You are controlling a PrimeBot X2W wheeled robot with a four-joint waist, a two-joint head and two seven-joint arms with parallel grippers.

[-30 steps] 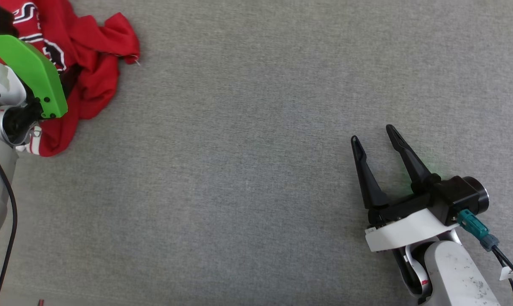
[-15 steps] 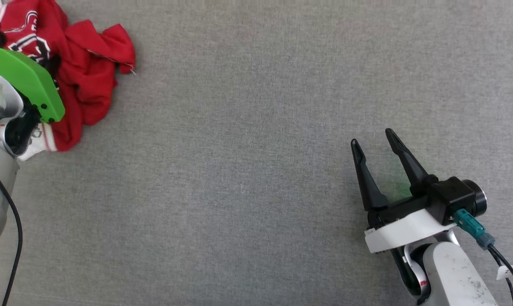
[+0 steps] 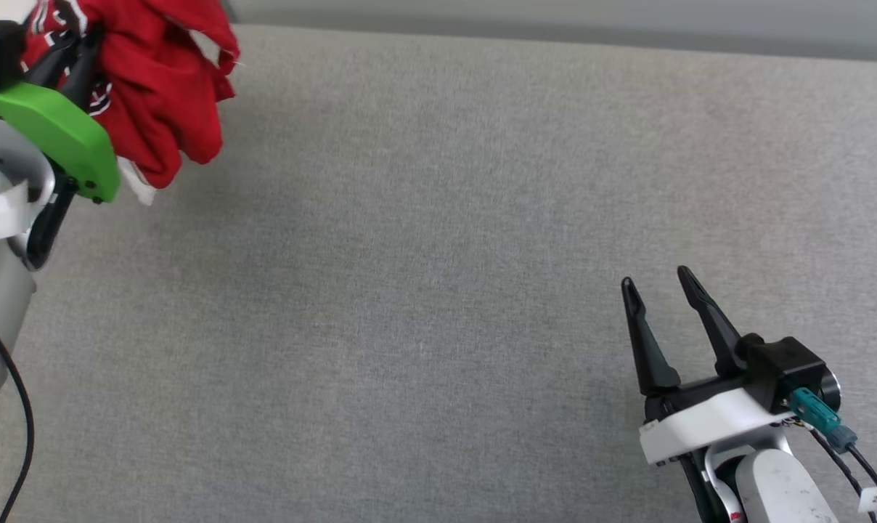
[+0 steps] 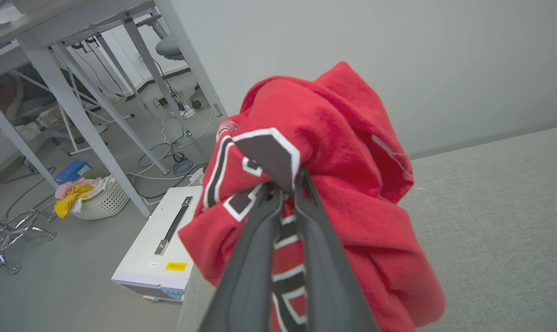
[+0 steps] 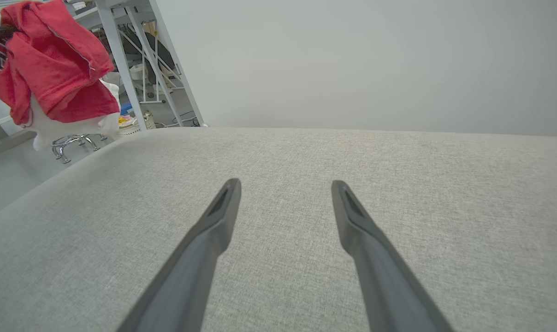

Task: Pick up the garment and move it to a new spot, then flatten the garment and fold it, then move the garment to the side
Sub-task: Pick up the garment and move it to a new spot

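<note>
Clamping its two dark fingers tight on a bunched red jersey [image 4: 347, 138], the robot's left gripper [image 4: 285, 184] is holding the shirt up at the centre of the left wrist view. The fingertips are biting into a fold that is showing black, white-outlined lettering. In the head view the red jersey [image 3: 162, 87] is hanging in a crumpled mass at the upper left corner of the frame, beside the green bracket [image 3: 54, 131] on the left wrist. It is casting a soft shadow on the grey fabric surface [image 3: 438, 254] below, and a white sleeve is dangling at its lower edge. At the lower right of the head view the right gripper [image 3: 656, 277] is hovering over the surface, fingers spread wide with nothing between them. Its own wrist view is showing those parted fingers [image 5: 204, 249] pointing across the grey cloth, with the red jersey [image 5: 52, 60] at the far upper left. Behind the shirt in the left wrist view, a white case [image 4: 158, 240] with a handle and a white laundry basket [image 4: 101, 205] are sitting on the floor near grey table legs [image 4: 75, 115].
</note>
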